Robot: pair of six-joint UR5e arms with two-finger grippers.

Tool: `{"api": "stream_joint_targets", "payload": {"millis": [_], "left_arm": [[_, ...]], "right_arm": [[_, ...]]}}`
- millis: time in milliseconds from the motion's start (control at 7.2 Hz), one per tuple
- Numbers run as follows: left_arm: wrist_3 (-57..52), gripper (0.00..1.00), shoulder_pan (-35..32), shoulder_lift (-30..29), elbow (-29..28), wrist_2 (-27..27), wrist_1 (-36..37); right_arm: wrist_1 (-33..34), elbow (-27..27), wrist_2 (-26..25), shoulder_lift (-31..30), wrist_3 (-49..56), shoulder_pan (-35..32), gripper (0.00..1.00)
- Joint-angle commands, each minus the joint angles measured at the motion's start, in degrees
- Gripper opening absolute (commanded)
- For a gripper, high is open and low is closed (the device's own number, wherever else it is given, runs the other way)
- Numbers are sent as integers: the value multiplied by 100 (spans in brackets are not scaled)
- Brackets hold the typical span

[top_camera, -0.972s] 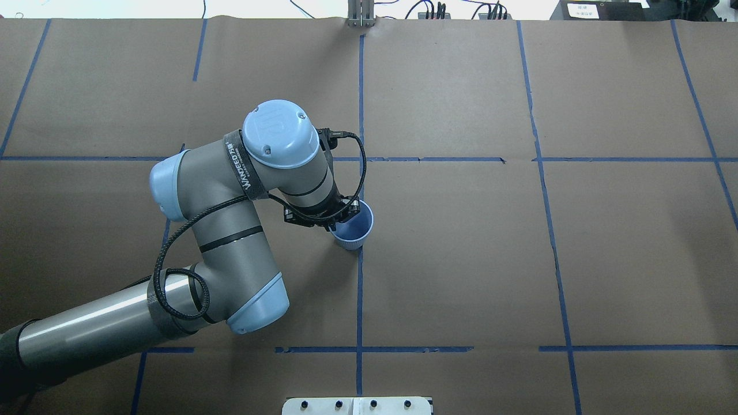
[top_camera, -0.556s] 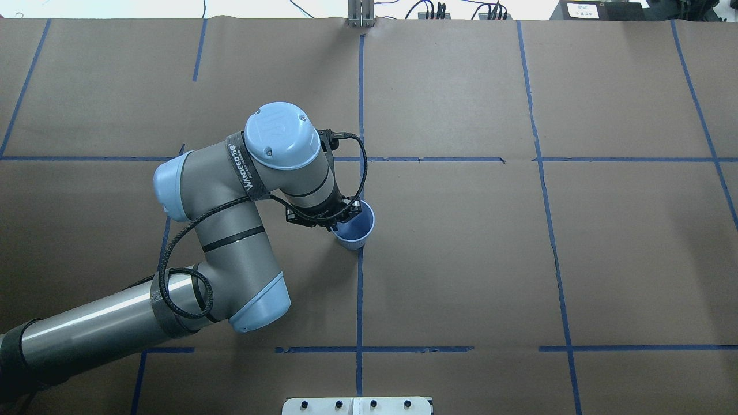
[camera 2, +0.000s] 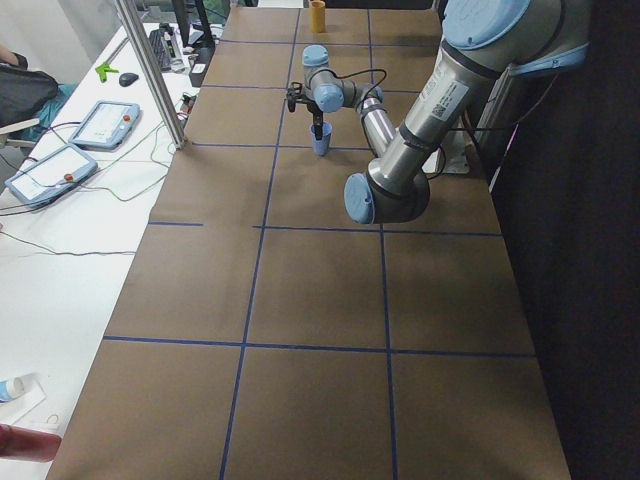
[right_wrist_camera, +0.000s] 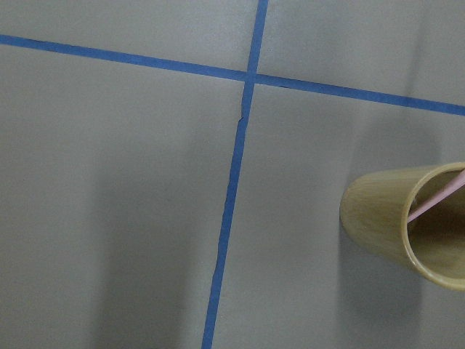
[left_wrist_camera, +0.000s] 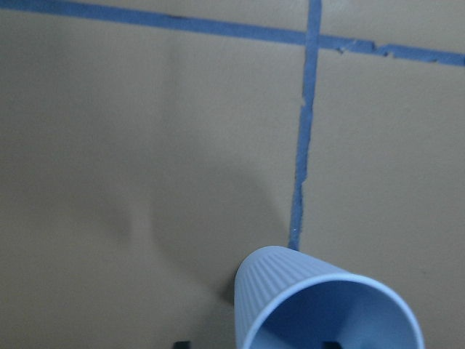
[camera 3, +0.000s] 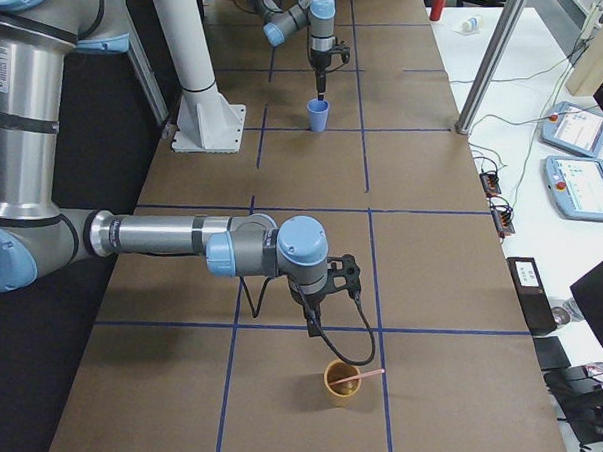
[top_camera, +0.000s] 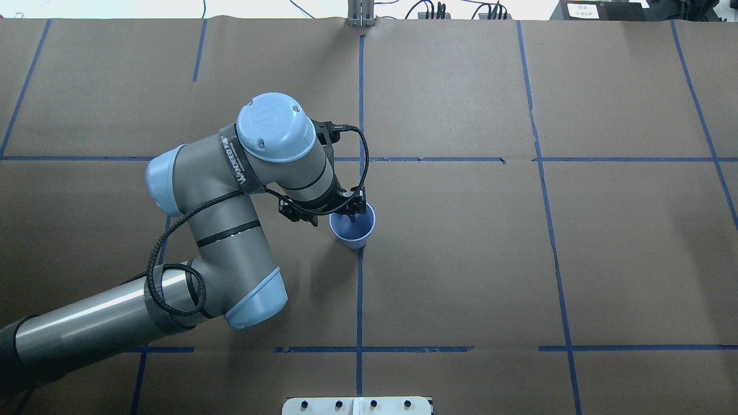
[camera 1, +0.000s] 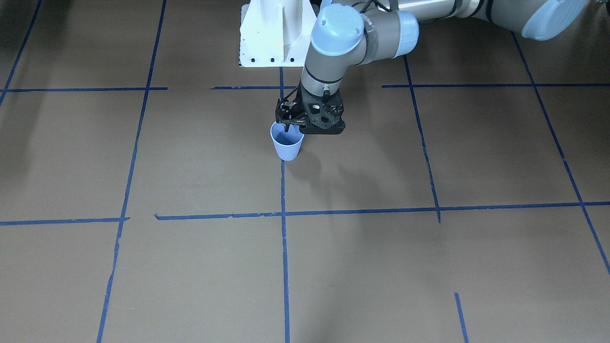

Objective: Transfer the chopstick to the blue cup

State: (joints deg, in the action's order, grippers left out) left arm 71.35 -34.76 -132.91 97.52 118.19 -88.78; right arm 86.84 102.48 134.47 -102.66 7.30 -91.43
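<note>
The blue cup [top_camera: 356, 233] [camera 1: 287, 145] stands upright on a blue tape line at mid-table and looks empty; it also shows in the left wrist view [left_wrist_camera: 290, 291]. My left gripper [top_camera: 333, 219] [camera 1: 300, 128] is open, with one finger over the cup's mouth and the other outside its wall. One pink chopstick [camera 3: 360, 377] [right_wrist_camera: 436, 200] leans in a tan cup [camera 3: 341, 382] [right_wrist_camera: 392, 218]. My right gripper [camera 3: 311, 326] hangs just short of that tan cup. It shows only in the exterior right view, so I cannot tell whether it is open or shut.
Brown paper with blue tape lines covers the table. The white robot base [camera 1: 271, 33] [top_camera: 357, 405] stands at the near edge. Teach pendants [camera 3: 580, 174] and cables lie on the operators' desk beyond an aluminium post [camera 2: 150, 70].
My left wrist has moved up and slightly back from the cup, so more of the cup's rim shows. The cup has stayed in place.
</note>
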Motion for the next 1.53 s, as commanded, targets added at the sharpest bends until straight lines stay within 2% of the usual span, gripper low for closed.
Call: {"api": "stream_joint_targets", "payload": {"millis": [0,139,417,556,833,972,1111,1250,1389], "left_arm": [[-1422,100,-670,700,1009,424,1051],[-2484,100,-1143,1210,1293,433,1230],[-4846,100,-2284,2282,1279,747,1240],[-6024,100,-3030,2792,1087,1115,1240],[-8152,100,-4367,3462,351,1259,1170],[-9068,100,-4930,3700,59,1251,1153],[-9478,100,-5449,3998,4,1242,1152],[-9499,100,-5741,4419,-5,1233,1065],[-9430,100,-5762,4667,3,1233,656]], "right_arm": [[0,0,9,-9,8,-6,100],[0,-17,-9,-35,35,-6,100],[0,-114,-35,-79,358,-24,100],[0,-323,-18,-166,543,-224,100],[-9,-553,-61,-80,414,-743,98],[-348,-571,-79,51,239,-788,98],[-1091,-876,-88,148,-85,-788,98],[-1925,-1479,-97,437,-419,-788,98],[-2508,-2112,-105,709,-431,-788,98]]}}
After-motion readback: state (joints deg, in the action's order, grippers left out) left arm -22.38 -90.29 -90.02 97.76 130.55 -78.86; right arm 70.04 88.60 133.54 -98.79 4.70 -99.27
